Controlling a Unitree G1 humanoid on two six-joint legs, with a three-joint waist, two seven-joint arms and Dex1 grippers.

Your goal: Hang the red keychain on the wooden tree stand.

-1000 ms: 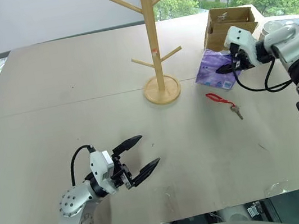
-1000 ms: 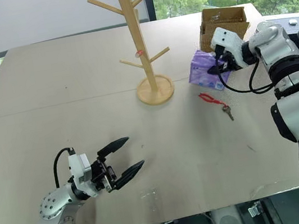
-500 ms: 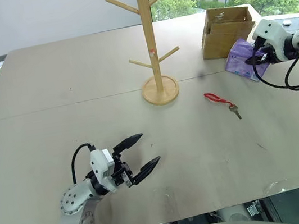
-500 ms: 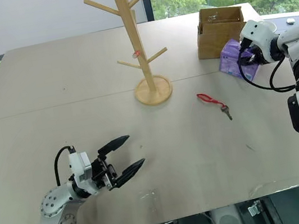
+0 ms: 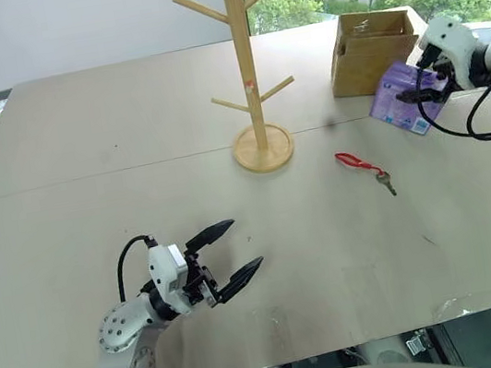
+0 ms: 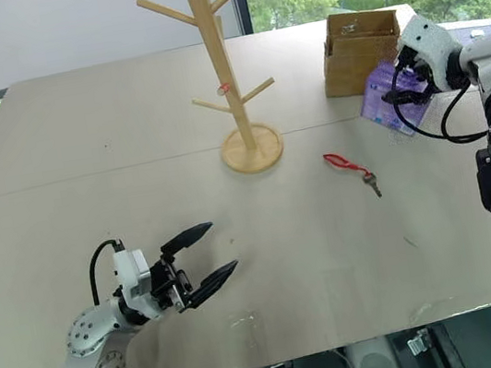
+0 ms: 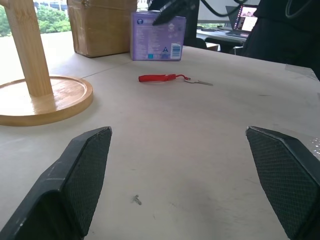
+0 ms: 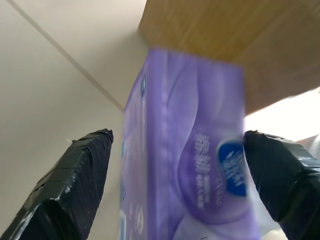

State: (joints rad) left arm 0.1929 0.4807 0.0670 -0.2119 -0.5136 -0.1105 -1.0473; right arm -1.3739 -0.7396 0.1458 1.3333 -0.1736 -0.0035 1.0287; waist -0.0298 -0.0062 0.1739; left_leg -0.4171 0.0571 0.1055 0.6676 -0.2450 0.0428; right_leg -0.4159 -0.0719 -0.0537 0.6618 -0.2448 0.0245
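The right gripper (image 8: pixel 177 195), jaws spread, probably lets the tissue pack (image 5: pixel 401 101) go; next grab the red keychain (image 5: pixel 361 166) at four o'clock from the wooden tree stand (image 5: pixel 248 62). The left gripper (image 5: pixel 229 257) is spread too.

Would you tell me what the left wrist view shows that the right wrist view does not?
Left wrist view: the red keychain lying flat on the table, the wooden tree stand and the open left end effector. Right wrist view: the open right end effector straddling the purple tissue pack. Both: that pack and the cardboard box.

Chinese text on the purple tissue pack
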